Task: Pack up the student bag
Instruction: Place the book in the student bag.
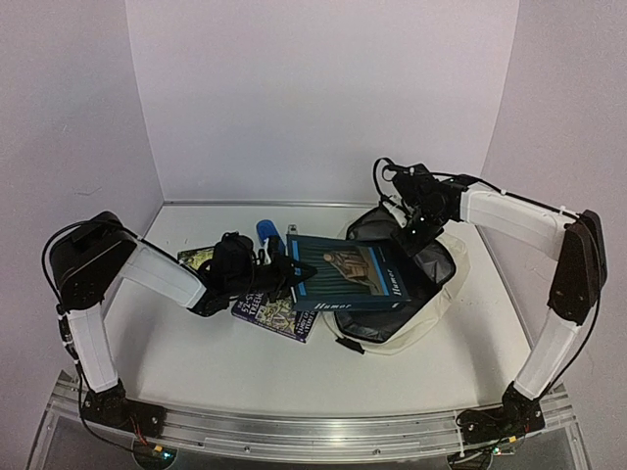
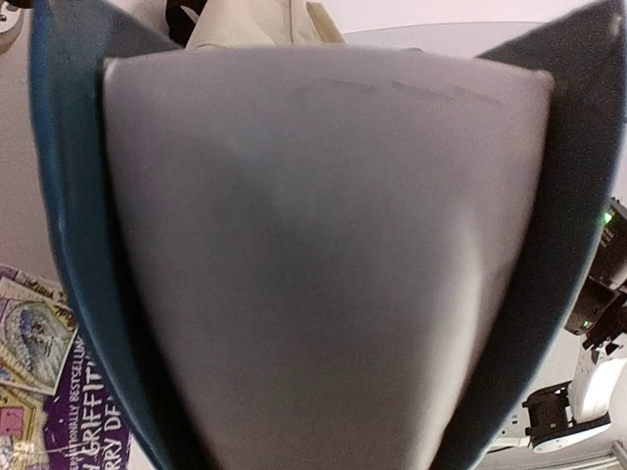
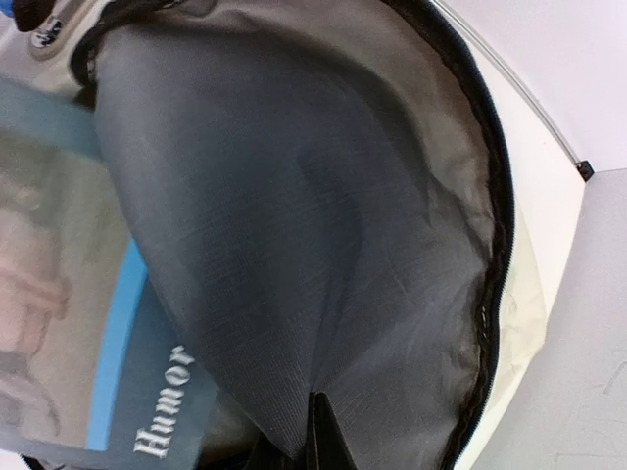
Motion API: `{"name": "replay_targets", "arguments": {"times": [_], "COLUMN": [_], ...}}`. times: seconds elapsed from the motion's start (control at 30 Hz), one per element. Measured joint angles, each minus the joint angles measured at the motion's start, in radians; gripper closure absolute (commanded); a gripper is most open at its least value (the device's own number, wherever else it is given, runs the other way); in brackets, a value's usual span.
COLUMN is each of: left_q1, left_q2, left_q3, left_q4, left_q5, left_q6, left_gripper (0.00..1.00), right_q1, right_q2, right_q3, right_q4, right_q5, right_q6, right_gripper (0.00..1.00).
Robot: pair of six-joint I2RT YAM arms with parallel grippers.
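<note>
The student bag (image 1: 436, 311) is lying open, and its dark lining (image 3: 294, 196) is being pinched at the far rim by the closed right gripper (image 1: 409, 235), whose fingers are mostly cut off in the right wrist view. A blue book (image 1: 348, 274) is being held over the bag's mouth by the left gripper (image 1: 292, 277), which is clamped on the book edge farthest from the bag, its fingers being hidden behind blurred pages in its own view. A purple book (image 1: 274, 315), lying on the left arm's side of the bag, is being partly covered.

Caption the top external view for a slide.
Left gripper holds a blue Humor book at the mouth of the student bag; right gripper pinches its rim.
</note>
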Motion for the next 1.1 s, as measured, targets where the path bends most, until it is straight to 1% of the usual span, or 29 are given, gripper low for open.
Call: {"name": "replay_targets", "arguments": {"times": [0.17,0.33,0.5,0.57,0.83,0.97,1.1], "left_q1": [-0.019,-0.054,-0.095,-0.114,-0.240,-0.279,-0.313], "left_q2": [0.093,0.217,0.317,0.329,0.309,0.306,0.310], "left_q3": [0.066,0.193,0.280,0.287,0.285,0.285,0.300], "left_q4": [0.090,0.120,0.158,0.167,0.136,0.137,0.138], "left_q5": [-0.035,-0.074,-0.149,-0.201,-0.518,-0.607,-0.662], "left_q6": [-0.038,-0.050,-0.076,-0.077,-0.080,-0.119,-0.139], "left_gripper": [0.88,0.82,0.80,0.79,0.76,0.75,0.72], "right_q1": [-0.001,-0.003,-0.006,-0.006,-0.005,-0.005,-0.008], "right_q2": [-0.036,-0.036,-0.034,-0.033,-0.011,0.007,0.011], "right_q3": [-0.020,-0.017,0.000,0.006,0.024,0.031,0.036], "right_q4": [-0.018,-0.024,-0.031,-0.034,-0.043,-0.045,-0.045], "right_q5": [-0.067,-0.122,-0.160,-0.162,-0.105,-0.061,-0.039], "right_q6": [0.011,0.026,0.049,0.055,0.080,0.093,0.102], "right_gripper": [1.00,1.00,1.00,1.00,1.00,1.00,1.00]}}
